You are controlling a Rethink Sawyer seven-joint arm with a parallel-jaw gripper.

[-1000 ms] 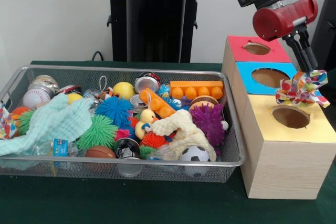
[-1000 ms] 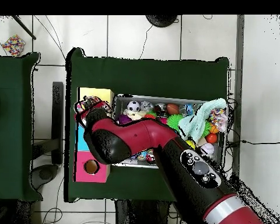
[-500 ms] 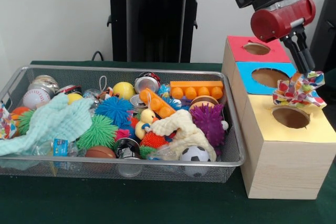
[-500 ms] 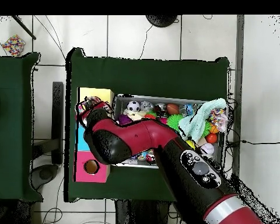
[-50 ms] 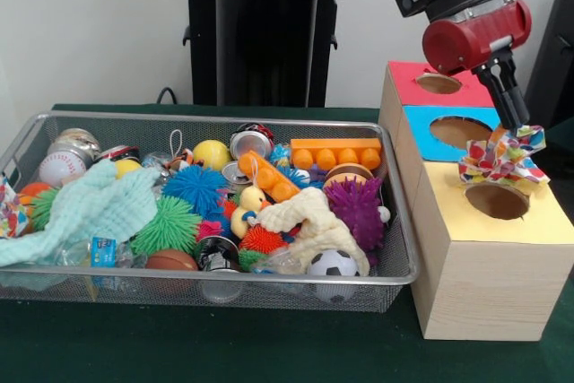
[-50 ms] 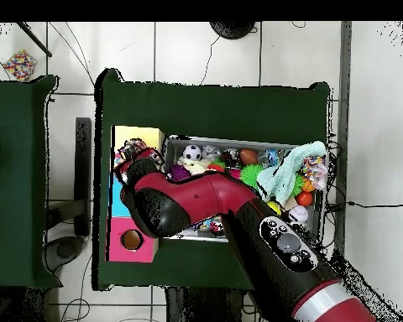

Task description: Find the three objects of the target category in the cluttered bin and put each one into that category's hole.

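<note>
Hanging from the tool [image 5: 509, 125], a crumpled cloth printed with multicoloured dots and patches on white [image 5: 500, 157] spreads wider than it is tall, its long axis running roughly level across the front view, its ragged lower edge drooping toward the round hole in the yellow top of the wooden box [image 5: 496, 201]. The tool's two dark fingers are drawn close together and pinch the cloth's upper bunch, so the fabric fans out below them into folds showing red, blue, yellow and green spots. The cloth sits directly over the yellow hole's far rim, seeming to brush it, with the blue-topped hole [image 5: 459, 132] just behind and the red-topped hole [image 5: 439, 83] beyond that. Beside the box, a silver wire-mesh bin [image 5: 206, 280] stands on the dark green surface [image 5: 179, 347], packed with toys: a pale mint knitted cloth [image 5: 90, 208], a purple spiky ball [image 5: 357, 211], a cream knitted cloth [image 5: 309, 221], and a small soccer ball [image 5: 333, 264]. In the overhead view the red arm [image 6: 196, 205] covers much of the middle of the box, with the cloth peeking out at its end.
</note>
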